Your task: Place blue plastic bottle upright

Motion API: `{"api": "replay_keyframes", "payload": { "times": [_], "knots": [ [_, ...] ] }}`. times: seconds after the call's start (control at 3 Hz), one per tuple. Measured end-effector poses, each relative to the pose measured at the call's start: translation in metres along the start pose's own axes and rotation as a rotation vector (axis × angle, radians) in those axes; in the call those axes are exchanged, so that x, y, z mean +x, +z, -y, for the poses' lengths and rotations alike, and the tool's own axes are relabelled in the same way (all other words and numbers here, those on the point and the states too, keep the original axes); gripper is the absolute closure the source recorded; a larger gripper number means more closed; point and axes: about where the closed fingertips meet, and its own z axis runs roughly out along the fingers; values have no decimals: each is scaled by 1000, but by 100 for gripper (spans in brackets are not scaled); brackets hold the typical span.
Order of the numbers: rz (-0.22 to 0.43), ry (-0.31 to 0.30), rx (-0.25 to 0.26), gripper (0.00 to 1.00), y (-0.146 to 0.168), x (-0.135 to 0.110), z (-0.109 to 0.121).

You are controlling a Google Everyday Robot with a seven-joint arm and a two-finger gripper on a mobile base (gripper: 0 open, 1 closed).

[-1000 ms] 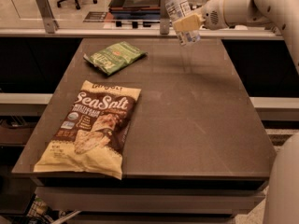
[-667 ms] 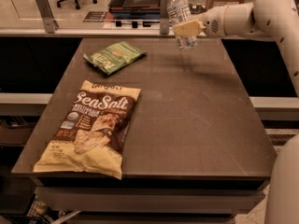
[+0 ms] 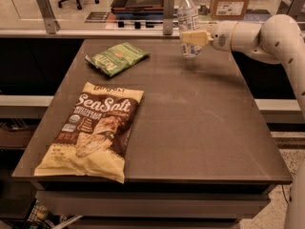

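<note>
We see the cream pincer [image 3: 190, 38] at the far edge of the dark brown bench [image 3: 205, 123], clasping the clear blue plastic bottle [image 3: 188, 17], white-capped and pale-labelled. Nearer lie a green bag [image 3: 116, 57] and a yellow-and-brown bag [image 3: 93, 130] with white lettering.

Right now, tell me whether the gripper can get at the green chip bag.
Probably not yet: the gripper, at the far edge of the table, is closed on the upright blue plastic bottle. The path looks free: nothing stands between it and the green chip bag.
</note>
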Motion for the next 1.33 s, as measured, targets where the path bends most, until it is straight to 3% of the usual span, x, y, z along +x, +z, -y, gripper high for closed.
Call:
{"api": "replay_keyframes", "payload": {
  "times": [0.33,1.0,1.33],
  "knots": [
    [41,-1,27,100,-4,6,3],
    [79,-66,115,100,-8,15,10],
    [126,-104,132,100,2,19,19]
  ]
}}
